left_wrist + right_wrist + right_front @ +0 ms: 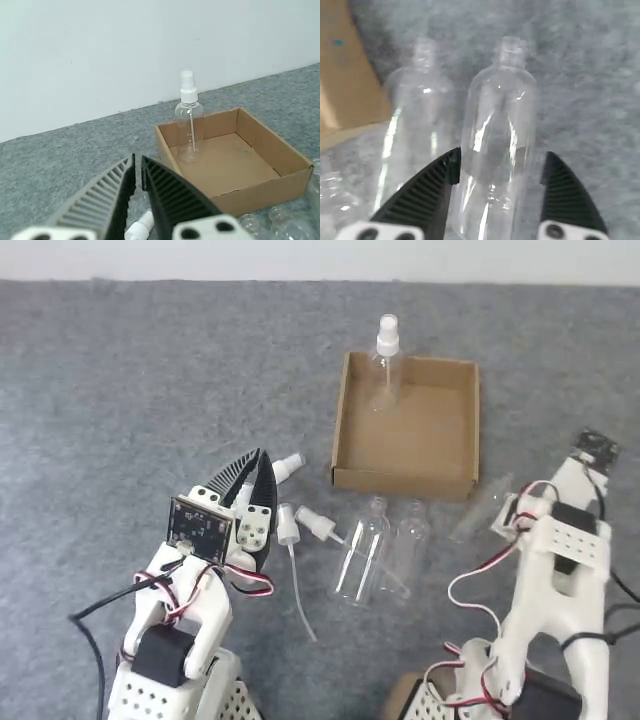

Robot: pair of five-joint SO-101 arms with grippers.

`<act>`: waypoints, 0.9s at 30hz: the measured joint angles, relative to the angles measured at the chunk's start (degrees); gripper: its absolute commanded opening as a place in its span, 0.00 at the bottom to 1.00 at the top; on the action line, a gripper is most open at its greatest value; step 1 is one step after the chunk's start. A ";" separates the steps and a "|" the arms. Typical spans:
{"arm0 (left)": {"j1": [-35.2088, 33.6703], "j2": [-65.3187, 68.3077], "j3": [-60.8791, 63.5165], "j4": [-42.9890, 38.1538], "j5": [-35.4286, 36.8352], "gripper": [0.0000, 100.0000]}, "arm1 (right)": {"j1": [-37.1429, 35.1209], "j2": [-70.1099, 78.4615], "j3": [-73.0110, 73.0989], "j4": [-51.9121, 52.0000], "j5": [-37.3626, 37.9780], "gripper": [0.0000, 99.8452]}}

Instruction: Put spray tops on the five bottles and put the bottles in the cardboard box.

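One capless bottle [497, 150] lies lengthwise between the jaws of the partly open right gripper [502, 159], neck pointing away from it, near the cardboard box [345, 75].

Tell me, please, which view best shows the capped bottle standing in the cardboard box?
The left wrist view: the capped bottle appears side-on and upright, with its spray top clear, inside the cardboard box. The high view shows it foreshortened, at the far wall.

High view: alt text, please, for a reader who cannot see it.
One spray-topped bottle stands in a cardboard box on grey carpet. In front lie three uncapped bottles and loose spray tops, the left gripper beside the tops.
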 measured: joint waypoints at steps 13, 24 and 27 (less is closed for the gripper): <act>-6.86 12.13 -18.02 7.47 -0.18 0.01 | 8.70 -1.76 2.46 -0.44 21.80 0.10; -6.77 61.54 -50.90 35.87 -10.55 0.14 | 15.47 -2.81 2.46 3.69 57.76 0.10; -8.09 72.44 -53.80 36.04 -10.90 0.14 | 17.32 -2.90 2.46 3.78 61.71 0.10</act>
